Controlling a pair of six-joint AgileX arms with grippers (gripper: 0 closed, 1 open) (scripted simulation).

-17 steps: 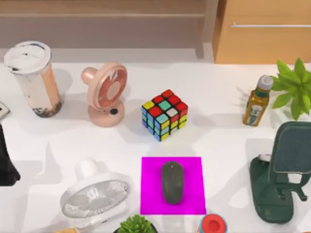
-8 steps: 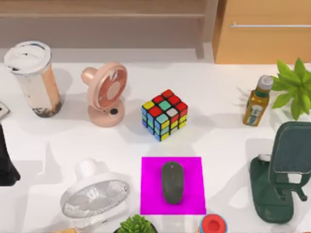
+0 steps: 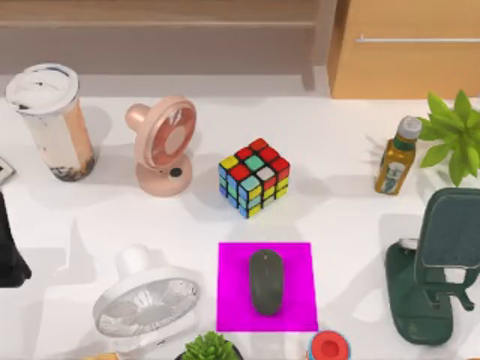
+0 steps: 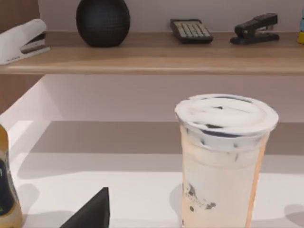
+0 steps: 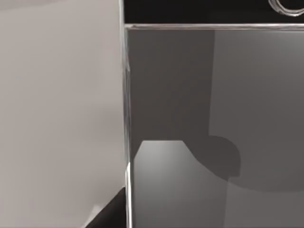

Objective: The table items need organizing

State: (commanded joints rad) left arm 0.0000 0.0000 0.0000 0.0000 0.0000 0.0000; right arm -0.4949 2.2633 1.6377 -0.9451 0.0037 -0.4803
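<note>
The dark grey mouse (image 3: 266, 281) lies on a magenta mat (image 3: 300, 259) near the table's (image 3: 337, 217) front middle. The white-lidded cup (image 3: 51, 120) of brownish drink stands upright at the back left and appears close up in the left wrist view (image 4: 223, 161). A dark, silver-edged smartphone (image 5: 190, 118) is seen close up in the right wrist view. In the top view it leans on a dark green stand (image 3: 450, 238) at the right. My left gripper (image 3: 9, 251) is a dark shape at the left edge, in front of the cup. A dark tip of my right gripper (image 5: 110, 214) shows beside the phone.
A pink fan (image 3: 161, 146) and a puzzle cube (image 3: 255, 176) stand mid-table, and a white fan (image 3: 146, 304) at the front left. A bottle (image 3: 395, 157) and a plant (image 3: 454, 135) are at the back right. A red-capped item (image 3: 328, 346) and a small plant (image 3: 210, 349) line the front edge.
</note>
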